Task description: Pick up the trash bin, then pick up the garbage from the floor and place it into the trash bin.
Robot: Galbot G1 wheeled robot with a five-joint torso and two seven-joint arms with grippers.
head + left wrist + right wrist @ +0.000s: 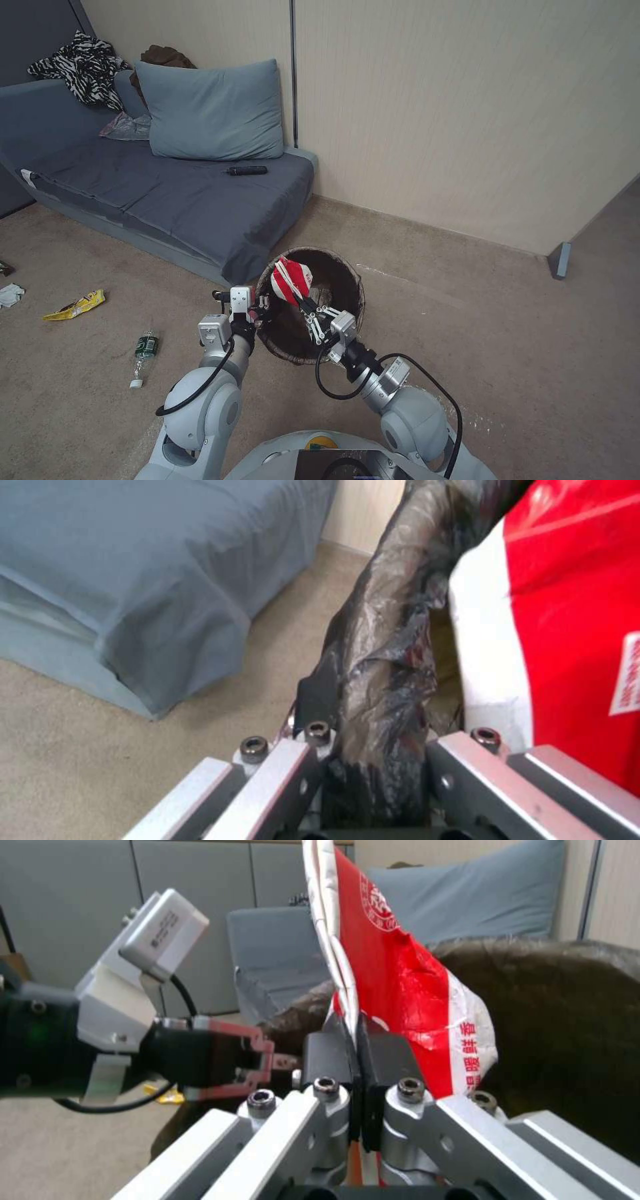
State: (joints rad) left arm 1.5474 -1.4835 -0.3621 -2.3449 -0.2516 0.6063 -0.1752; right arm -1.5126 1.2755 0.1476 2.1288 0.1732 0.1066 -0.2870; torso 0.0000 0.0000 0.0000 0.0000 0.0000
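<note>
Held over the mouth of the small round trash bin with the dark brown-black bag liner [333, 280] — a flattened red-and-white paper cup [291, 279], pinched at its lower edge between the fully closed pads of the right gripper [308, 308]. Long axis of the cup upright, leaning a little toward the sofa side; body of it already inside the rim line, above the bin's left half as seen from the head. Directly below: open liner, so a release looks enough, probably with no further reach.

Bin lifted and tilted toward the robot, gripped at its near-left rim by the left gripper [257, 313], closed tight on the crumpled liner edge [380, 690] and the wall beneath. Both grippers close together, cup between them and slightly beyond.

Inside the bin: wrinkled dark liner, nothing else clearly made out.

On the beige carpet, well to the left: a clear bottle with green label and white cap [143, 357], nearest the left arm; farther off, a yellow snack wrapper [75, 306], then a white tissue [10, 295] at the edge — all lying flat, all well apart from the bin.
</note>
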